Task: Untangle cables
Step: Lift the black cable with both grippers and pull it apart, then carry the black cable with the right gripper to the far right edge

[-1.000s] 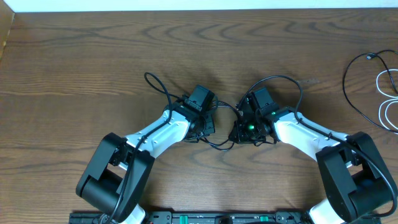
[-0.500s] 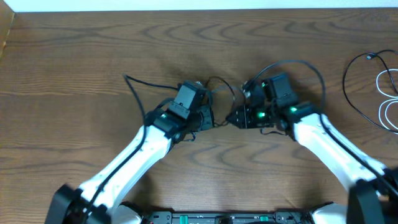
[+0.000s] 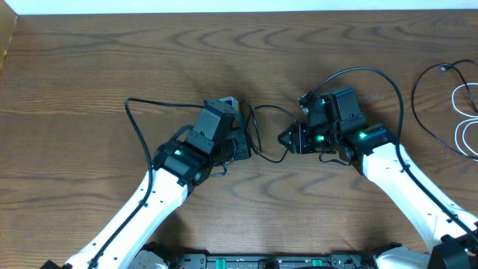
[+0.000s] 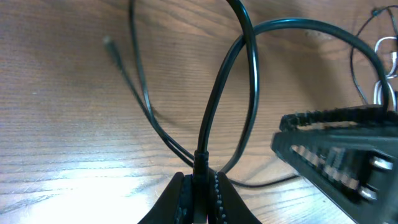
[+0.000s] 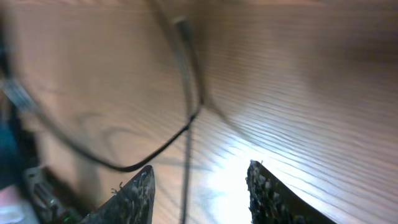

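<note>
Left wrist view: left gripper (image 4: 200, 179) pinches black cable (image 4: 217, 93) at centre of table (image 3: 89, 60), anchoring strand so loop can be pulled apart. Right gripper (image 5: 199, 186) spread; strand runs through gap, apparently unheld, view blurred. Remaining cables (image 3: 414, 101) lie well apart, far right.

Black cable (image 4: 207, 134) looped centrally, black cord (image 3: 413, 101), white cord (image 3: 456, 138) far right

Cable (image 3: 272, 107) at table (image 3: 112, 60) centre, others (image 3: 414, 101) — far right
</note>
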Action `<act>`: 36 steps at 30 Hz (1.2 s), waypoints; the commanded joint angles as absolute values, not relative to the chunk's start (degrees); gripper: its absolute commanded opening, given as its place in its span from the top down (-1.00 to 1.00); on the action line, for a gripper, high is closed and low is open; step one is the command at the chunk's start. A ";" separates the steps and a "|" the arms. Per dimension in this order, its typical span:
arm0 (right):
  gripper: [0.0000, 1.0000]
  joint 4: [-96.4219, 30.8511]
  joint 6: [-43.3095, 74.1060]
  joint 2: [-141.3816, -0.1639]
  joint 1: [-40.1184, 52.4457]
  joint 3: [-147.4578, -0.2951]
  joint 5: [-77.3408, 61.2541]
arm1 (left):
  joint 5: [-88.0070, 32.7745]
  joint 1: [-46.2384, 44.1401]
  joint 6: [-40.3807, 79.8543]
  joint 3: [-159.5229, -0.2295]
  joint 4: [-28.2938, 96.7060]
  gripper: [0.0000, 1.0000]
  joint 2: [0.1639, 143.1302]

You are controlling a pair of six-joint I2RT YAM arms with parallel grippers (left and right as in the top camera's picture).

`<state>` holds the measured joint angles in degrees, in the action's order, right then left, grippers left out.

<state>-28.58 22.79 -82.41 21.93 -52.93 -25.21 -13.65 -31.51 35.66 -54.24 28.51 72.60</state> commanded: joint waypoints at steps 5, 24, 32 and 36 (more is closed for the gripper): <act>0.10 -29.52 22.00 -82.13 21.58 -53.56 -18.35 | -14.98 -31.20 34.48 -53.91 29.52 0.77 70.06; 0.98 -23.14 17.17 -82.13 21.85 -53.56 -31.11 | -14.98 -31.18 34.02 -53.91 29.91 0.36 70.06; 0.98 -23.38 7.66 -81.54 21.23 -54.41 -35.79 | -14.98 -31.18 33.23 -53.89 30.24 -0.29 70.06; 0.98 -24.73 7.55 -80.60 19.11 -59.05 -35.03 | -14.48 -31.18 32.99 -53.89 31.29 -0.29 70.06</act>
